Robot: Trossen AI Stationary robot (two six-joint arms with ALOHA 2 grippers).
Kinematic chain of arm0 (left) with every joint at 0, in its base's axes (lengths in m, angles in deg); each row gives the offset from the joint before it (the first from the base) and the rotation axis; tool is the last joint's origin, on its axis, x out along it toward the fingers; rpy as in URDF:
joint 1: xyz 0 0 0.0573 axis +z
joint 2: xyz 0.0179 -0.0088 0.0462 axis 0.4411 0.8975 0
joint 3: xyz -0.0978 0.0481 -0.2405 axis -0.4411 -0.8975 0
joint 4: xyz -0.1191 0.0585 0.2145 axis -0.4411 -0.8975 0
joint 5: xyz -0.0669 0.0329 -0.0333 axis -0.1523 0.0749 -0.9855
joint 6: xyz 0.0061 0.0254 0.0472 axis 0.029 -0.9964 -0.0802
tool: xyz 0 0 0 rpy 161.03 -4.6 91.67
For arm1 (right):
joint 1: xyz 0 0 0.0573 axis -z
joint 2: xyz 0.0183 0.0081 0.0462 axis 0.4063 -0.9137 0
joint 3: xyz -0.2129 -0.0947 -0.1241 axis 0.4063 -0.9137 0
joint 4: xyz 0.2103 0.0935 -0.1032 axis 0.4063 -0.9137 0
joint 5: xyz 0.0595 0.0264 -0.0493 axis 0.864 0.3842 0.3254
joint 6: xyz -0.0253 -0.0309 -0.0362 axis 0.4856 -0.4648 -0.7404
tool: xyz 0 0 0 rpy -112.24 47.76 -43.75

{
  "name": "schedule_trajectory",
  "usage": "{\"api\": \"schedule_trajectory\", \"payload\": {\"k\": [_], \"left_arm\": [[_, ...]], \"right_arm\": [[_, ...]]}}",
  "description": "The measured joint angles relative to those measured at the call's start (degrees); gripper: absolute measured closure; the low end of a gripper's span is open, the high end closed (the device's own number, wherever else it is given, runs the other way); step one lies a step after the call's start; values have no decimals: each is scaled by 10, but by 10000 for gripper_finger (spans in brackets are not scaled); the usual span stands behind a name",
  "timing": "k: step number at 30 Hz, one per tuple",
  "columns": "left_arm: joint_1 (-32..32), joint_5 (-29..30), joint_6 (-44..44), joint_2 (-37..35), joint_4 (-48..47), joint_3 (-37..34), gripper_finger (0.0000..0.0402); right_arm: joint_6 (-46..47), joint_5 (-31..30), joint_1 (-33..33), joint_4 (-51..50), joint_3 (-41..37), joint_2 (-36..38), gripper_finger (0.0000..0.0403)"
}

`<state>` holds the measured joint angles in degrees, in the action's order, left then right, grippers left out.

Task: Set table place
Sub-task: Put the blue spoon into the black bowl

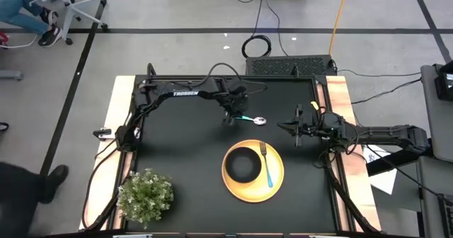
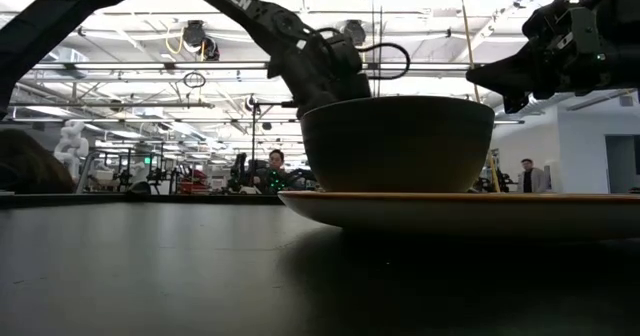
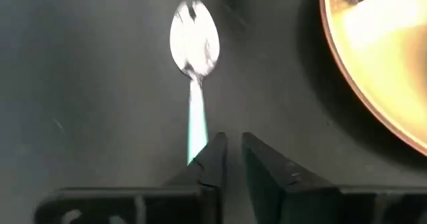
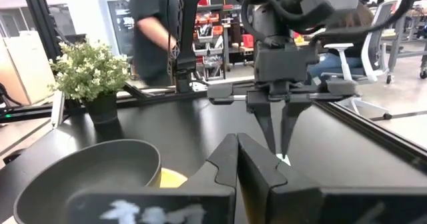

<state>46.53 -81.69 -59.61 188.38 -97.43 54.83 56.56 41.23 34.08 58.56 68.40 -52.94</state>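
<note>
Because the left gripper (image 3: 229, 159) stood with its fingers only slightly parted over the teal handle of the spoon (image 3: 194, 54), the handle lying just beside one fingertip rather than clearly between the two, a lift from there risked nudging the spoon across the table (image 1: 184, 139) instead of carrying it to the yellow plate (image 1: 276, 185). The right gripper (image 4: 237, 159) waited beside the plate, fingers pressed together.

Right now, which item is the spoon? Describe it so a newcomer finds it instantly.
Start at the yellow plate near the middle of the black table. Just beyond its far rim, off the plate, lies the spoon, at the left gripper. Unlike the fork on the plate, it rests on bare tabletop and ends in a shiny oval bowl.
</note>
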Motion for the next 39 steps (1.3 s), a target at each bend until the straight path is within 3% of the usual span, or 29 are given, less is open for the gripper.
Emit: {"api": "schedule_trajectory", "payload": {"k": [10,16,23,39], "left_arm": [[0,0,-3,1,37,0,206],[0,-11,11,16,38,0,154],[0,-13,12,33,37,0,138],[3,-18,20,69,59,0,151]], "right_arm": [[1,-1,0,0,0,-6,403],[2,-1,0,0,0,-7,403],[2,-1,0,0,0,-9,403],[2,-1,0,4,0,-14,403]]}}
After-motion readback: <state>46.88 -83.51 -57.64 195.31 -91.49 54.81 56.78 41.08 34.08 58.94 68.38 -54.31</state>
